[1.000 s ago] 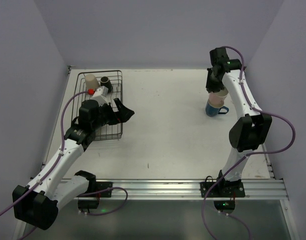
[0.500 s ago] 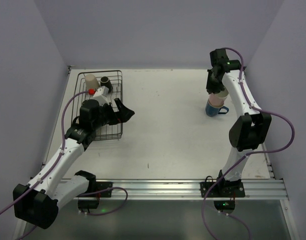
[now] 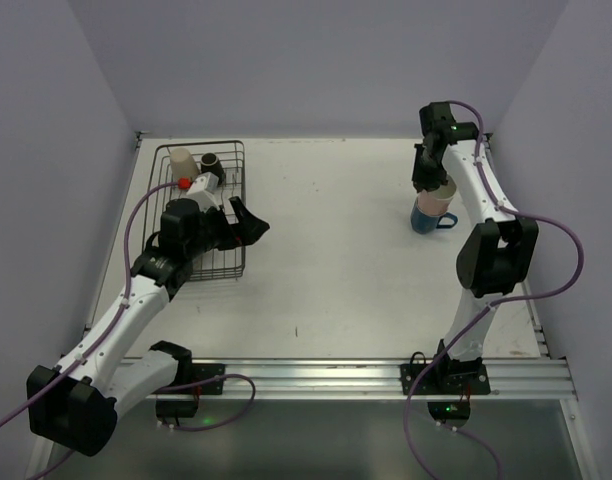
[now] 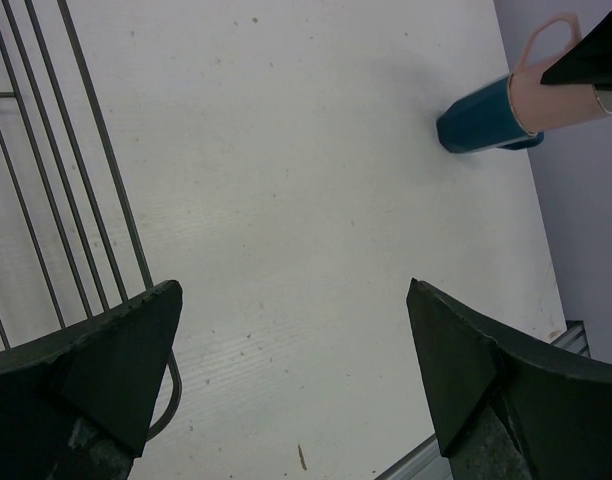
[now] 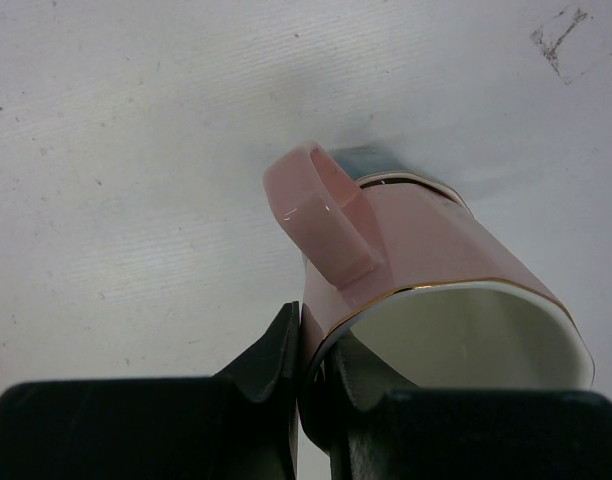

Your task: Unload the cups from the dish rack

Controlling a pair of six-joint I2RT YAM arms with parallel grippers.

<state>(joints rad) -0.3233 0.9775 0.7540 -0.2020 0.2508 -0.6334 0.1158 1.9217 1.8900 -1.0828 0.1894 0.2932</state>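
Right jaws pinch the pink cup by its rim; glossy ceramic, probably slippery and breakable. Left jaws spread, empty.

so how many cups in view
4: cream cup and black cup in the dish rack; pink cup nested in the blue cup. Others may be hidden.

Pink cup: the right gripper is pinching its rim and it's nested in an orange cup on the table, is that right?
Not quite. The right gripper does pinch the pink cup by its rim, but it is nested in a blue cup, not an orange one. The left wrist view shows that colour clearly, with the pair on the table.
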